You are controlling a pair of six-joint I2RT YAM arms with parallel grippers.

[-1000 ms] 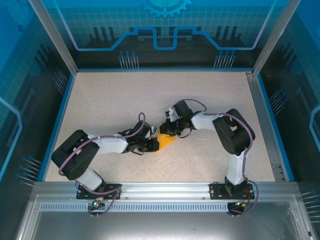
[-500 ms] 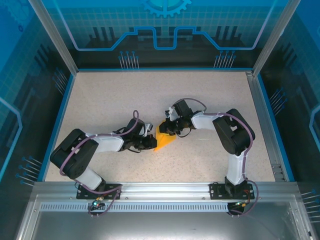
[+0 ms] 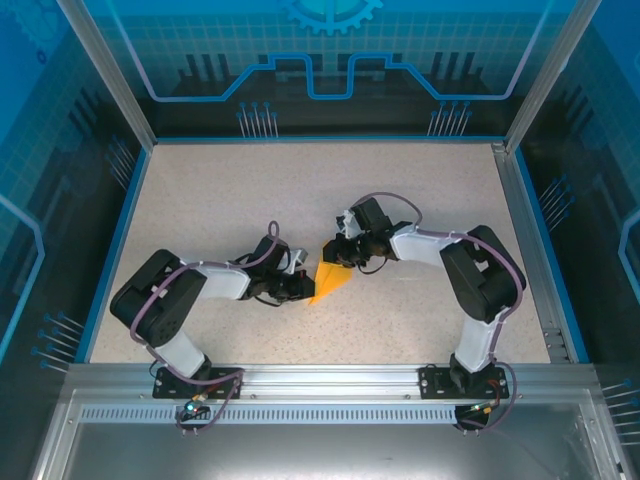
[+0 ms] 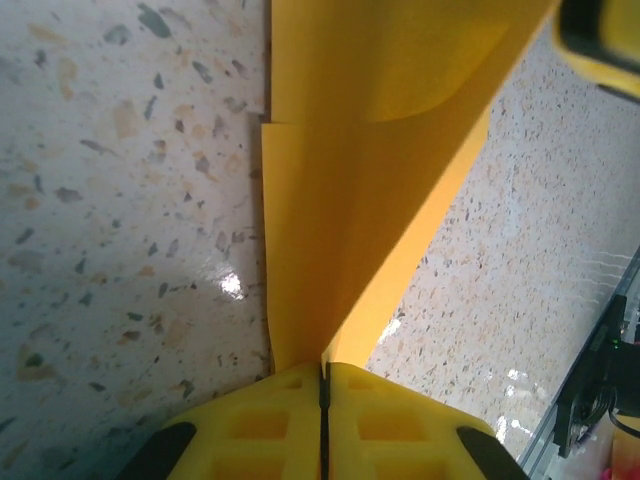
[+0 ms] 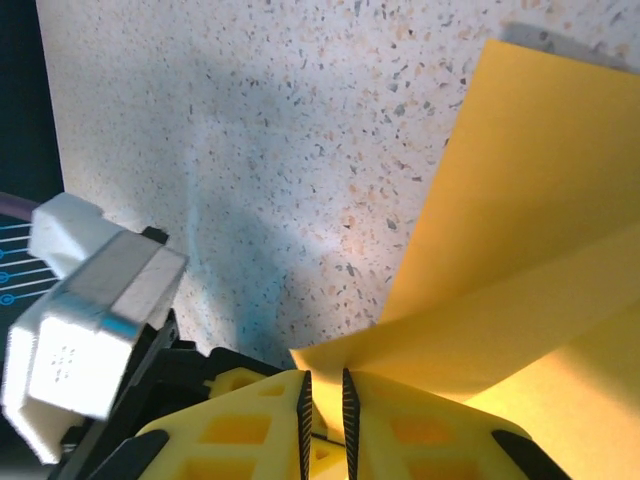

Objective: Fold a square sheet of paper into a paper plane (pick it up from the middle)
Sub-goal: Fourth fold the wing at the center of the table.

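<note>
Starting with the orange paper: folded down to a pointed wedge, not a proper dart yet by the look of it. Between the two pincers, low over the table. Can't tell from above whether it's touching the surface or just off it.

Clamped at one end by the left gripper. Up close at that left gripper, pads squeezed tight on the paper, which runs straight out ahead of the fingertips and widens further off. Not nipped at the other end, the right gripper part open over it. Close up on that one, pads apart over what looks like a folded corner, rest of the paper spreading ahead and off to the right of the fingertips.

Worries from here:
- Pulling the left pincer too hard = torn sheet, thin stuff.
- Twisting the left wrist = crooked crease, lopsided plane.
- Only a small bite on the right side, so could easily slip out mid-fold.
- Letting go on the left end too early probably means the fold springing back open.

Containers: no tray, bin or box to report, just speckled tabletop under both pincers.
</note>
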